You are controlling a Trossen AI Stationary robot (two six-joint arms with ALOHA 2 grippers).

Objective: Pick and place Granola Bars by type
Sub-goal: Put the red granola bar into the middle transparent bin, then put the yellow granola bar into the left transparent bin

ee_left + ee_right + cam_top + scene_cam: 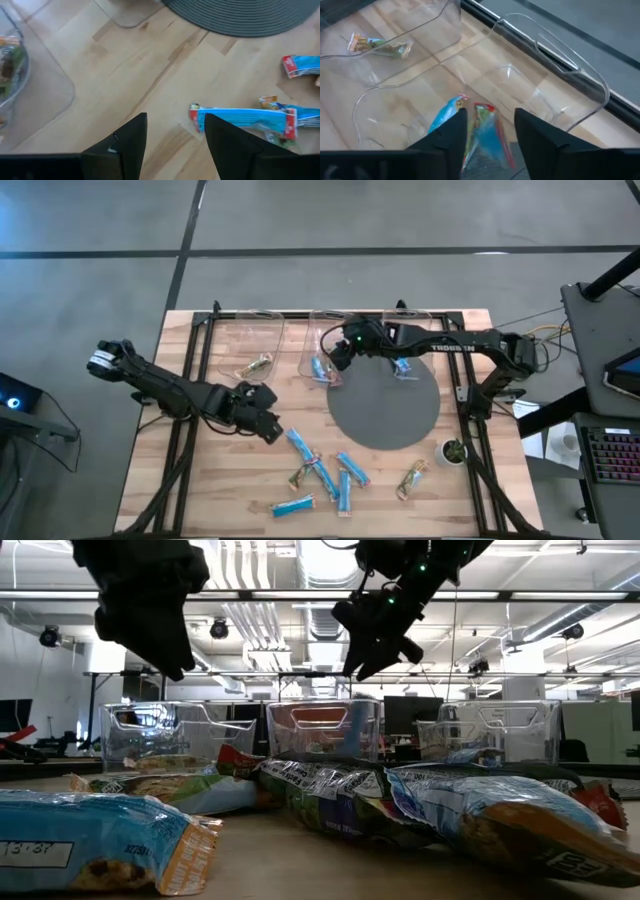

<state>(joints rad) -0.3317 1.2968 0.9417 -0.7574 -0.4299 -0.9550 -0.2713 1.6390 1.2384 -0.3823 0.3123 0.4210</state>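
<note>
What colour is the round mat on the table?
The round mat is dark grey, with fine ribbed rings visible in the left wrist view. The high view shows it best.

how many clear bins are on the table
3, in a row along the table's far edge: the left bin, the middle bin under the right arm's gripper, and the right bin. None appears hidden.
</note>
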